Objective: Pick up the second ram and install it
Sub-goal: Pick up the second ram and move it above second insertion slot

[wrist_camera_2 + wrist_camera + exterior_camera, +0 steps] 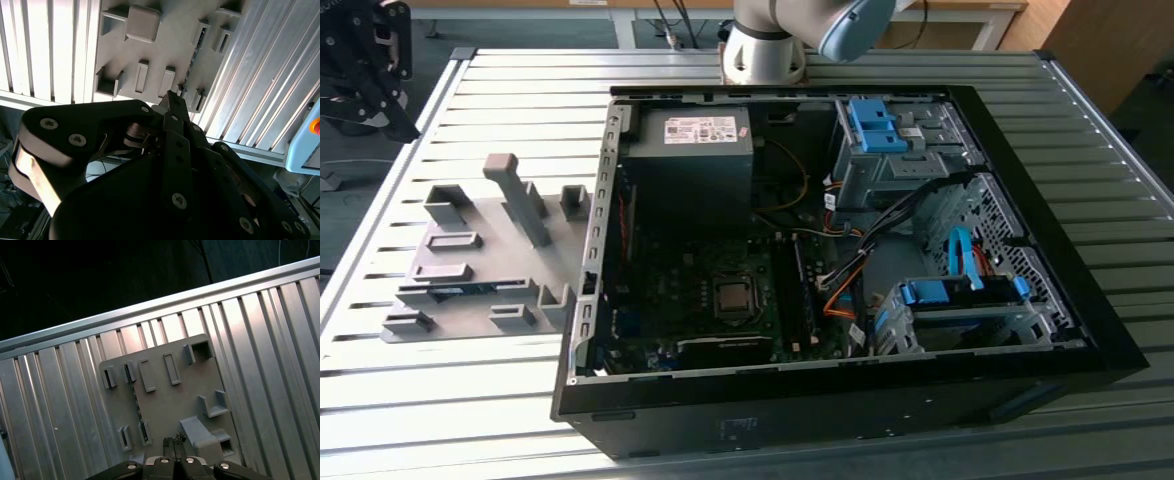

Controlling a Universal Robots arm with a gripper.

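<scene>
The second ram (460,291) is a thin blue-green strip standing on edge in the slots of the grey fixture plate (480,215), on the exterior view's left of the open computer case (854,390). In both wrist views it shows edge-on as a thin line (135,400) (193,60) between two slotted blocks. My black gripper (394,115) hangs high above the fixture plate. Its fingertips (173,441) (170,96) are together with nothing between them.
The fixture plate (170,405) carries several grey blocks and a tall post (523,200). The case holds a motherboard (720,300), a power supply (687,150), blue drive cages (961,295) and orange cables. The ribbed metal table (454,420) ends close to the plate.
</scene>
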